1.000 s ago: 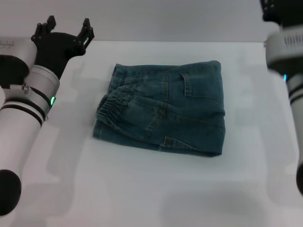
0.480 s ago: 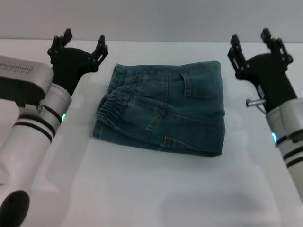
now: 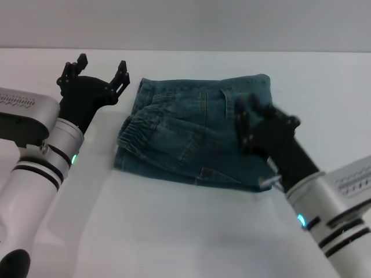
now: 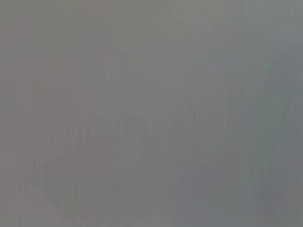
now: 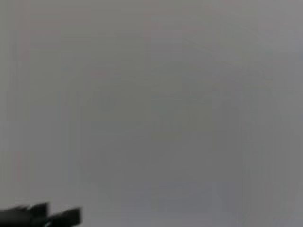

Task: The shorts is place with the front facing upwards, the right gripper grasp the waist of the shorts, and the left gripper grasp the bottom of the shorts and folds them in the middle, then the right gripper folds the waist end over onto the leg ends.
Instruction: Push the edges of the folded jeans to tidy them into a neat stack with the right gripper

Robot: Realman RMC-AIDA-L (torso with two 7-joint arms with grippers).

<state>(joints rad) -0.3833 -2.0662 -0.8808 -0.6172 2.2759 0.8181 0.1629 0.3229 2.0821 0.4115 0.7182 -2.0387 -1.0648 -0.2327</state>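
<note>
The shorts (image 3: pixel 200 132) lie fully folded on the surface (image 3: pixel 174 231). My left end effector (image 3: pixel 95 68) gapes empty at nine o'clock; my right end effector (image 3: pixel 264 124) hovers over them, blurred, grip unreadable.

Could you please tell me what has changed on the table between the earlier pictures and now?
The right gripper has swung in from the table's right side and now sits over the right part of the folded shorts; whether it grips them is unclear. The left gripper stays open beside the shorts' far left corner, and the shorts lie folded as before.
</note>
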